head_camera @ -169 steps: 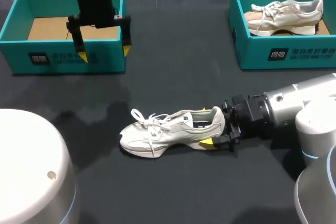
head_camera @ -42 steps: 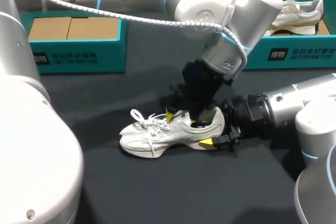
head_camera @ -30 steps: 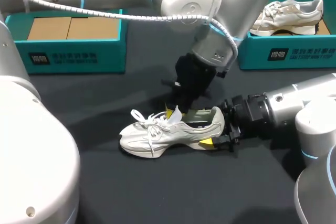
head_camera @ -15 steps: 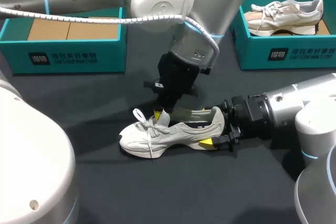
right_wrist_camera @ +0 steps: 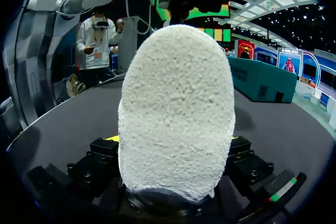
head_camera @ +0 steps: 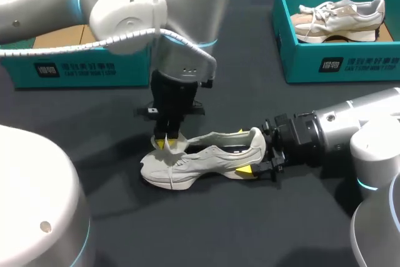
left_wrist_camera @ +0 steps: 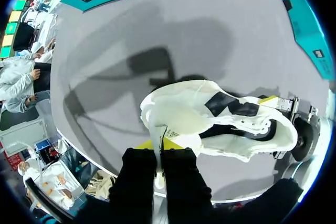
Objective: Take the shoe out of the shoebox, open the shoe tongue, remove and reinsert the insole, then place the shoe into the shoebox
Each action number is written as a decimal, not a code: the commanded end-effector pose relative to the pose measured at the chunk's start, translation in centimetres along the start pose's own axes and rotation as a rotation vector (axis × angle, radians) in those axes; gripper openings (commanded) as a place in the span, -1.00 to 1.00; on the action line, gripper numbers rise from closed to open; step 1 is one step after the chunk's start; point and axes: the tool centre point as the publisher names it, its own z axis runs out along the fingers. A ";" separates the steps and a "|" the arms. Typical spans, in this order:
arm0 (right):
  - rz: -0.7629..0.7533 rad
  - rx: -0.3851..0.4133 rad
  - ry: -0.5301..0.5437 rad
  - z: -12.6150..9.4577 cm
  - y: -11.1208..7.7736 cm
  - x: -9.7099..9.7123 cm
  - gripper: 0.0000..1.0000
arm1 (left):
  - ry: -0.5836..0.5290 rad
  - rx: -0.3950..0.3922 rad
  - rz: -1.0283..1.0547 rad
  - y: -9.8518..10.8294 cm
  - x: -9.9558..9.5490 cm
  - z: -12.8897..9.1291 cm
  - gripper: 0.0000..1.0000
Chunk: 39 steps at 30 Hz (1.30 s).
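Note:
A white sneaker (head_camera: 200, 161) lies on its sole on the dark table, toe to the left. My left gripper (head_camera: 167, 144) comes down over the forefoot, shut on the shoe's tongue (left_wrist_camera: 176, 114), which is folded forward toward the toe. In the left wrist view the pinched tongue edge sits inside my left gripper (left_wrist_camera: 160, 145), and the dark insole (left_wrist_camera: 231, 106) shows in the opened shoe. My right gripper (head_camera: 245, 152) lies low at the heel, a finger on each side, shut on it. The heel (right_wrist_camera: 176, 108) fills the right wrist view.
An open teal shoebox (head_camera: 81, 67) with a bare cardboard floor stands at the back left, partly behind my left arm. A second teal shoebox (head_camera: 325, 64) at the back right holds another sneaker (head_camera: 340, 20).
My left gripper closed on the tongue and moved left toward the toe, drawing the tongue forward and opening the shoe. The right arm and the heel stayed put.

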 end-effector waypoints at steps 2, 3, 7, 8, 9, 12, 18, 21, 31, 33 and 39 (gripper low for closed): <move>0.002 0.004 -0.002 0.0 -0.3 0.0 -1.00 | 0.278 -0.033 0.002 -1.0 -1.2 2.5 -1.00; 0.002 0.004 -0.002 0.0 -0.3 0.0 -1.00 | 0.265 -0.045 0.007 -1.1 -1.1 2.8 -1.00; 0.002 0.004 -0.002 0.0 -0.3 0.0 -1.00 | 0.240 -0.079 0.034 -1.5 -1.5 3.6 -0.62; 0.002 0.004 -0.002 0.0 -0.3 0.0 -1.00 | 0.231 -0.084 0.031 -1.7 -1.5 3.7 -0.51; 0.002 0.004 -0.002 0.0 -0.3 0.0 -1.00 | 0.222 -0.086 0.034 -1.7 -1.5 3.8 -0.48; 0.002 0.004 -0.002 0.0 -0.3 0.0 -1.00 | 0.179 -0.085 0.049 -1.7 -1.6 4.4 -0.34; 0.002 0.004 -0.002 0.0 -0.3 0.0 -1.00 | 0.104 -0.056 0.051 -1.5 -2.0 4.7 -0.06; 0.002 0.004 -0.002 0.0 -0.3 0.0 -1.00 | 0.062 -0.035 0.070 -1.3 -2.2 4.8 -0.03; 0.002 0.004 -0.002 0.0 -0.3 0.0 -1.00 | 0.025 -0.039 0.071 -1.6 -3.2 5.7 0.01; 0.002 0.004 -0.002 0.0 -0.3 0.0 -1.00 | 0.041 -0.040 0.072 -1.7 -3.7 5.4 0.00; 0.002 0.004 -0.002 0.0 -0.3 0.0 -1.00 | 0.112 -0.020 0.092 -1.8 -5.2 2.4 -0.01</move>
